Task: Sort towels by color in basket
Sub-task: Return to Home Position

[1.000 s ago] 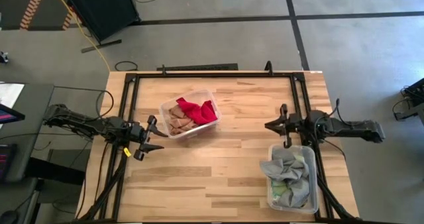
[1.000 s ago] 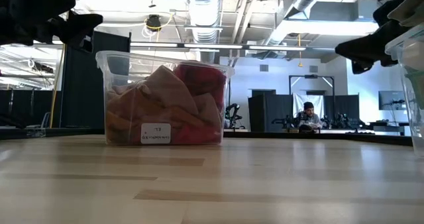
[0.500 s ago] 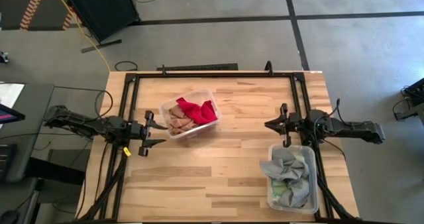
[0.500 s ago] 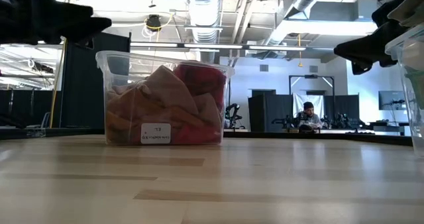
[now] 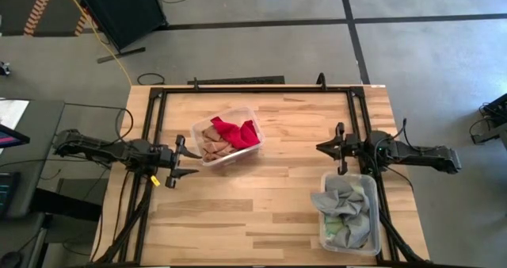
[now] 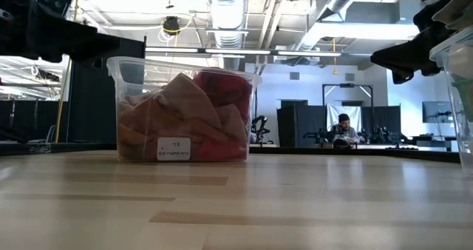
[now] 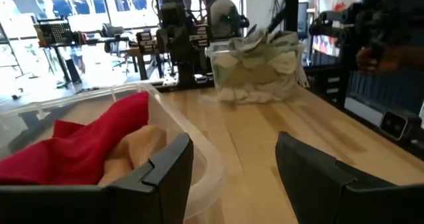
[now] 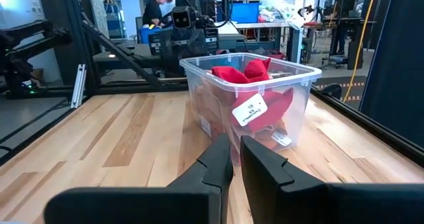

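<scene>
Soft overhead light covers the worktop (image 5: 277, 212) with faint shadows. Bright windows (image 7: 93, 32) wash out the left wrist view's background; the low view is backlit.

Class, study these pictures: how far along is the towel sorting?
Done: red towel and tan towel share the middle bin; grey towel and green towel fill the corner bin. In hand: nothing; left claw open, right claw shut. Left: no loose towel shows.

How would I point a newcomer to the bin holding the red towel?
On the wooden table, look left of centre, just ahead of the left hand: a clear bin sits there at a slant. Unlike the other clear bin at the table's right edge, full of grey and pale green cloths, it holds a red towel beside a tan towel.
</scene>
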